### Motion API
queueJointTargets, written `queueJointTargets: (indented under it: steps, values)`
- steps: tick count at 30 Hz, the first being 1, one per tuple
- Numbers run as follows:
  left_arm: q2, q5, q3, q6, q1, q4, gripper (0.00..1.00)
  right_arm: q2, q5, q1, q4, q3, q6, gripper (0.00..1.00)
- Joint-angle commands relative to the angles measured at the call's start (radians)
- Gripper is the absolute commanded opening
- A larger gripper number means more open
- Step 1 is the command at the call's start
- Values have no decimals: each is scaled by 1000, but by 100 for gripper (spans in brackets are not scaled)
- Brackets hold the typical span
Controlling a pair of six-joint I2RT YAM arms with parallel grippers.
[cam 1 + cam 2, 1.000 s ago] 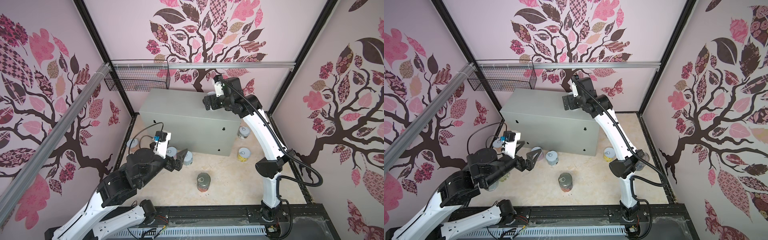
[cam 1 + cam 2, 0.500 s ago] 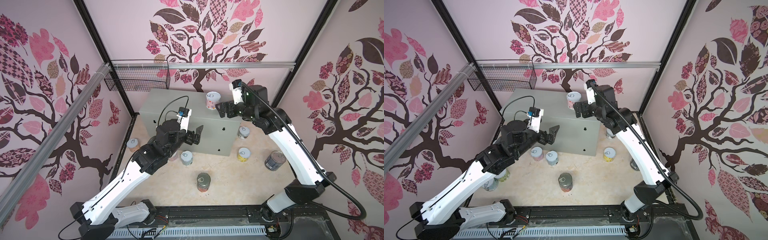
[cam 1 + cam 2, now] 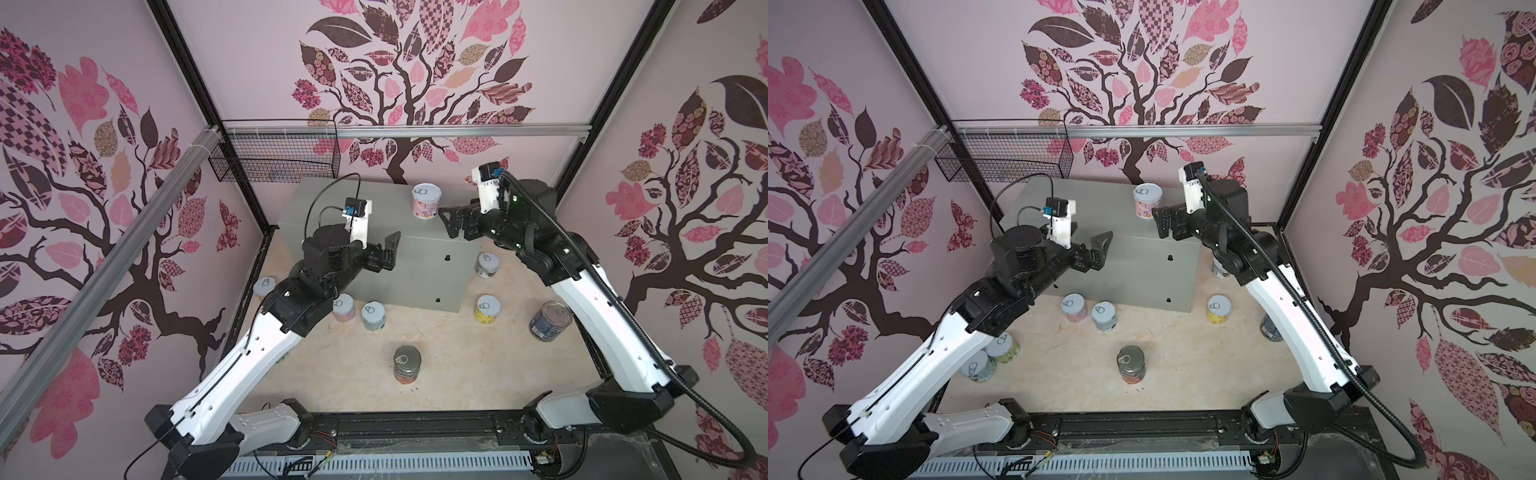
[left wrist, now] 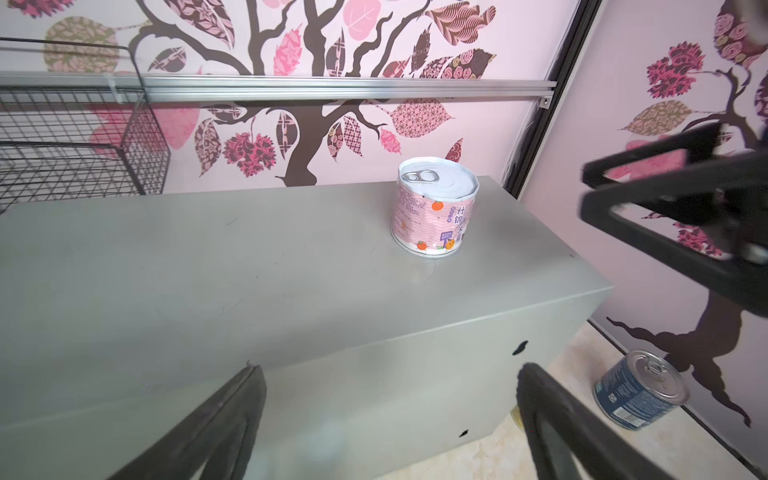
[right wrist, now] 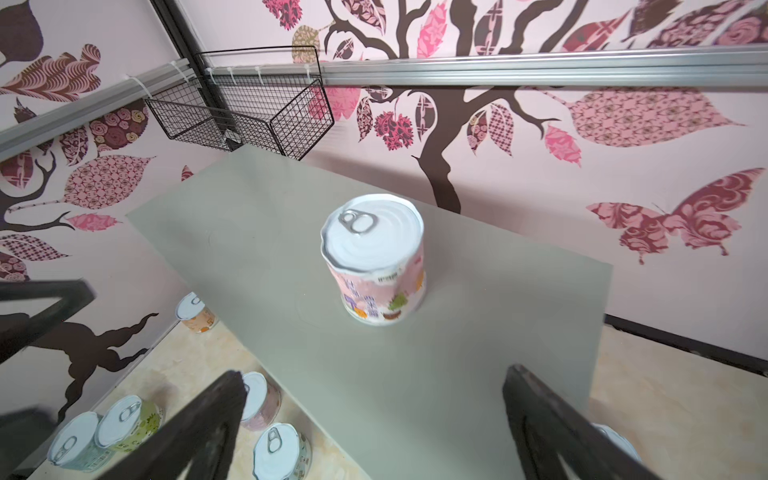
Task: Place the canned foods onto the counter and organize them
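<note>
Right gripper [image 3: 445, 220] backed off, pink can [image 3: 426, 201] on counter [image 3: 324, 208]

Ten in all: eight short cans [image 3: 426, 201] with pastel labels, two tall cans [image 3: 407, 364] with metal tops. One counter [image 3: 386, 208], one basket [image 3: 274, 166]. Two grippers: left gripper [image 3: 390, 251], right gripper [image 3: 447, 221].

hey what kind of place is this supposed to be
Probably a robot test cell dressed as a pantry: tree-patterned walls, a grey counter holding one pink can, more cans on the floor, and a wire basket on a rail.
</note>
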Motion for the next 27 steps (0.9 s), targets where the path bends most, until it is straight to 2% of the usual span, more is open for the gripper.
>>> queueJointTargets:
  steps: [1,12,18,27]
  values:
    - [-108,-20,-106,-65,1,-64,98,104,-45,0,-58,107,-26,100]
    - [-433,30,-393,-179,1,-210,98,295,-10,32,-110,298,-75,100]
    - [-541,7,-414,-166,1,-295,98,410,24,34,-166,436,-81,100]
    - [-597,-28,-446,-129,0,-356,98,507,51,34,-220,578,-81,96]
